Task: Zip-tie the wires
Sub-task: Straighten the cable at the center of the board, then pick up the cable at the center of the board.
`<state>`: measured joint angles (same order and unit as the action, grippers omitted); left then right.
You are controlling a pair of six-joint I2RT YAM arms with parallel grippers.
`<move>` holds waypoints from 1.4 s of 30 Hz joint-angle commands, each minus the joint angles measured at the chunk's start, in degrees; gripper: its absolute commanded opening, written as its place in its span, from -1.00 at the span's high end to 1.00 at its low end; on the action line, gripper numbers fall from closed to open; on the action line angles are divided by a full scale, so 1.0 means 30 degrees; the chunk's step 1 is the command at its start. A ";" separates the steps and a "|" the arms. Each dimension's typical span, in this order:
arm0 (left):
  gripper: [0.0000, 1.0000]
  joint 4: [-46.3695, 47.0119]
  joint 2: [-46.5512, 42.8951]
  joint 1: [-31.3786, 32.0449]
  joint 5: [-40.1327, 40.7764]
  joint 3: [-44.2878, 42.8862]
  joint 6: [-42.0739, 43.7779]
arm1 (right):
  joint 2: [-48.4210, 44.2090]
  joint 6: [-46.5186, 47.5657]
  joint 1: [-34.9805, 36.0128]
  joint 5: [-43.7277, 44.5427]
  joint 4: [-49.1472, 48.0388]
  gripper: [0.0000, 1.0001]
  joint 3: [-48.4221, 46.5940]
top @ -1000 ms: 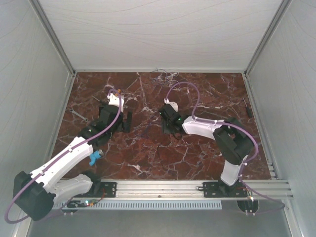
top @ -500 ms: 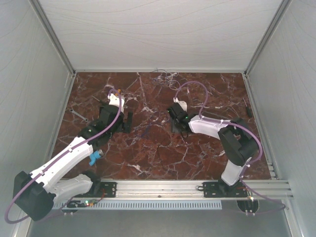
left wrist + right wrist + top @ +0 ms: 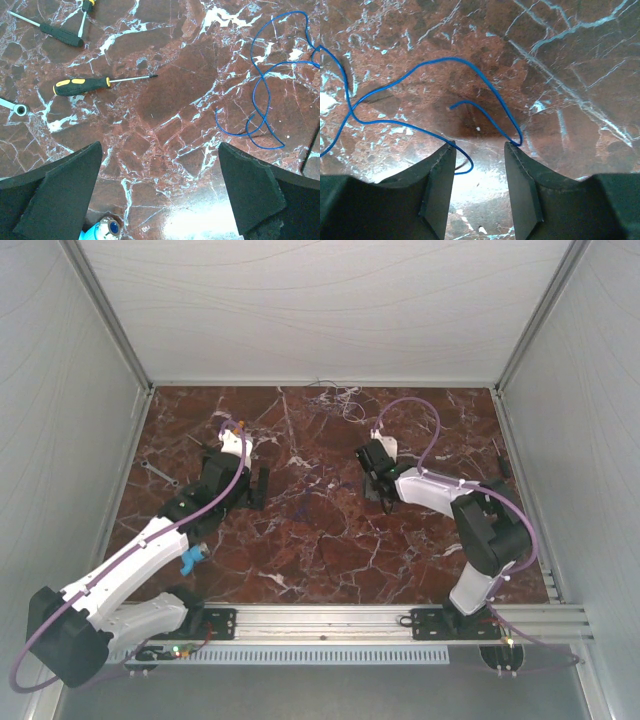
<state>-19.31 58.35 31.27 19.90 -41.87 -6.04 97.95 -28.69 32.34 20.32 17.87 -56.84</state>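
Marble desk carries the wires loose and untied at its far edge, left claw wide open, right claw part-open above a blue wire.

Yellow-black screwdriver flat on marble tabletop; dark-handled screwdriver near it; wrench end at left edge.

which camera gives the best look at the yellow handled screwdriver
The left wrist view: the screwdriver lies whole on the table, handle left, tip pointing right. In the top view it is hidden under the left arm; the right wrist view misses it.
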 commanded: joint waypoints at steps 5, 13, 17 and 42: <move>-0.98 0.0869 0.0004 -0.0051 -0.0218 -0.0136 0.0272 | -0.0788 0.0610 -0.0159 0.0196 0.0013 0.18 0.0362; -0.99 0.0889 0.0003 -0.0051 -0.0244 -0.0107 0.0308 | -0.2785 0.1036 0.0206 -0.2082 -0.0178 0.02 0.0649; -0.99 0.0892 -0.0025 -0.0069 -0.0283 -0.0133 0.0316 | -0.3964 0.1096 0.0316 -0.2256 0.0246 -0.17 0.0528; -0.99 0.1250 -0.0002 -0.0109 -0.0246 0.0069 0.0615 | 0.3196 -0.4044 -0.1221 -0.4745 -0.3447 -0.35 -0.9254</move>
<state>-18.41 58.35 31.18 19.22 -41.23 -5.45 102.54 -29.98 29.87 8.95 13.45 -80.55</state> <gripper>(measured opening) 0.994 0.681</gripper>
